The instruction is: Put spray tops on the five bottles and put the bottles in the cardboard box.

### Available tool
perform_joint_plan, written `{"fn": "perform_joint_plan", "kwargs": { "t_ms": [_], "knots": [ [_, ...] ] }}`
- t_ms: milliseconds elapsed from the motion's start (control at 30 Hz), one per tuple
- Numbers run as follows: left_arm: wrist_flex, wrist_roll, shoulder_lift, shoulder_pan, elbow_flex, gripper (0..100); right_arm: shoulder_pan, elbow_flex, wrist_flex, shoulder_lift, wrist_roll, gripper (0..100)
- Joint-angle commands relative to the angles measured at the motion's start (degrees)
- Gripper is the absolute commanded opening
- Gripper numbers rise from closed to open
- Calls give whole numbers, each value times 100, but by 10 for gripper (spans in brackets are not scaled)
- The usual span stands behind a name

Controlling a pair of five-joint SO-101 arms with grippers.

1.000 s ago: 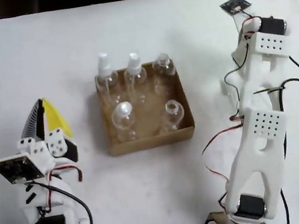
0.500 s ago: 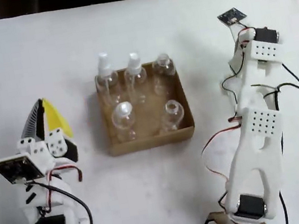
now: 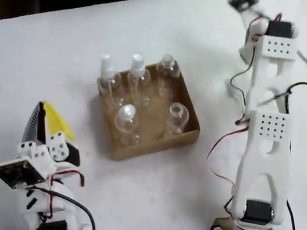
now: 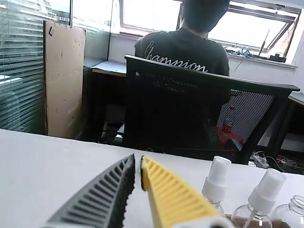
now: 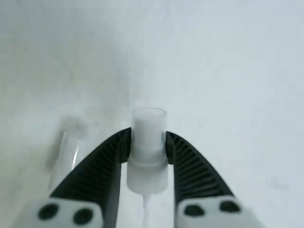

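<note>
The right end effector (image 5: 147, 137) pinches a white spray top (image 5: 148, 164). The left end effector (image 4: 137, 162) is closed and empty, near the cardboard box (image 3: 154, 145) holding 5 bottles (image 3: 168, 72).

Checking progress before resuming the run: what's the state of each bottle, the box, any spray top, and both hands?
back-left bottle: spray top on, in box
back-middle bottle: spray top on, in box
back-right bottle: neck open, in box
front-left bottle: looks topped, in box
front-right bottle: neck open, in box
cardboard box: open, holds all five bottles
spray top: clamped between fingers
right hand: shut on spray top
left hand: shut, empty
</note>
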Motion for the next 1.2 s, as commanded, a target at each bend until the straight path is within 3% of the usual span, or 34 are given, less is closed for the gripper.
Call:
{"fn": "perform_joint_plan", "kwargs": {
  "t_ms": [0,100,300,567,767,1167],
  "knots": [
    [-149,-70,4,66,-26,28,-268,-1152,743,-936,0,16],
    [-149,-70,4,66,-26,28,-523,-1266,831,-1437,-185,16],
    [-149,-70,4,66,-26,28,-769,-1143,848,-2756,-2127,16],
    [-149,-70,4,66,-26,28,-927,-1134,875,-4075,-2400,16],
    [-149,-70,4,66,-26,28,-927,-1011,875,-5182,-3789,22],
    [-149,-211,4,66,-26,28,-1895,2892,822,-8277,-3991,22]
  ]
}}
